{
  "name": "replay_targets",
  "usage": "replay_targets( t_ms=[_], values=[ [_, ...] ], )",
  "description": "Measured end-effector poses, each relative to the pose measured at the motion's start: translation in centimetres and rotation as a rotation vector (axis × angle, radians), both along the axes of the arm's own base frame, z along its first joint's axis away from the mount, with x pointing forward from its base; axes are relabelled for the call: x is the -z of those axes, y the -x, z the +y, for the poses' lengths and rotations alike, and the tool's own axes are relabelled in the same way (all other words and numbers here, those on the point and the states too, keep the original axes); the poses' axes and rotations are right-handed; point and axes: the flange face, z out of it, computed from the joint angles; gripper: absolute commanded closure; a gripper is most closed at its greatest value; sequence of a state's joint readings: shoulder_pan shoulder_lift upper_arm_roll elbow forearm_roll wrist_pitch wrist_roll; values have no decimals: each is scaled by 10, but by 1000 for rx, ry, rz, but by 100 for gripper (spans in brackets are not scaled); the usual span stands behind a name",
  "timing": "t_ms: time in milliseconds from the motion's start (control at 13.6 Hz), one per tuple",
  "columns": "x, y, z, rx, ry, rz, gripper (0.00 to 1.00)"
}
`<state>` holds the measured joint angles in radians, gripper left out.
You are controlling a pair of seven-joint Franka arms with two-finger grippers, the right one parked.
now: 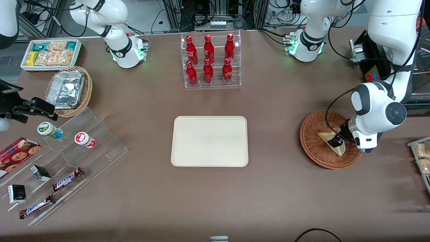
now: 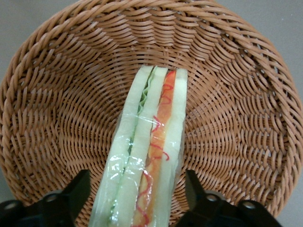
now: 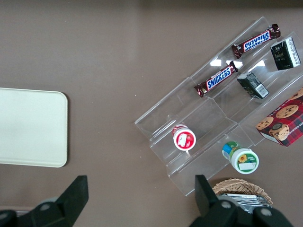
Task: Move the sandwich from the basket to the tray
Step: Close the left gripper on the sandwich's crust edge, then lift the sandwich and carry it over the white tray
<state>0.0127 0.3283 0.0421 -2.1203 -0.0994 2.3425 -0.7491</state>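
The sandwich (image 2: 147, 156), a wrapped wedge of pale bread with green and red filling along its cut edge, stands on edge in the reddish-brown wicker basket (image 2: 61, 94). My gripper (image 2: 137, 198) is lowered into the basket and is open, one black finger (image 2: 71, 194) on each side of the sandwich with small gaps showing. In the front view the gripper (image 1: 336, 141) sits over the sandwich (image 1: 326, 135) in the basket (image 1: 310, 143), toward the working arm's end of the table. The cream tray (image 1: 210, 141) lies bare at the table's middle.
A clear rack of red bottles (image 1: 211, 60) stands farther from the front camera than the tray. Toward the parked arm's end are a white snack bin (image 1: 50, 53), a tan basket with foil trays (image 1: 69, 90) and a clear stepped shelf (image 1: 67, 158) with candy bars.
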Motion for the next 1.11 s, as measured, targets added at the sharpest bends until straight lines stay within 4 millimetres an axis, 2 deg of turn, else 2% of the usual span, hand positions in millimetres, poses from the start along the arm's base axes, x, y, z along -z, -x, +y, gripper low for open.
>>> replay_targets(
  t_ms=[74, 147, 295, 368, 516, 589, 663, 737, 884, 958, 1105],
  values=[
    [-2, -1, -3, -8, -1, -3, 87],
    [-5, -2, -8, -8, -2, -8, 91],
    [-18, -5, -15, -3, 1, -4, 94],
    [-32, -8, -17, 1, 6, 13, 93],
    [-77, -15, -21, 14, 16, 35, 93],
    [-105, -17, -28, 36, 17, 44, 93],
    [-132, -16, -43, 78, 6, 56, 93],
    [-157, -15, -68, 137, -11, 67, 93],
    [-192, -8, -134, 267, -35, 67, 93],
    [-201, -3, -172, 334, -39, 53, 93],
    [-204, 15, -245, 461, -42, 38, 93]
  ],
)
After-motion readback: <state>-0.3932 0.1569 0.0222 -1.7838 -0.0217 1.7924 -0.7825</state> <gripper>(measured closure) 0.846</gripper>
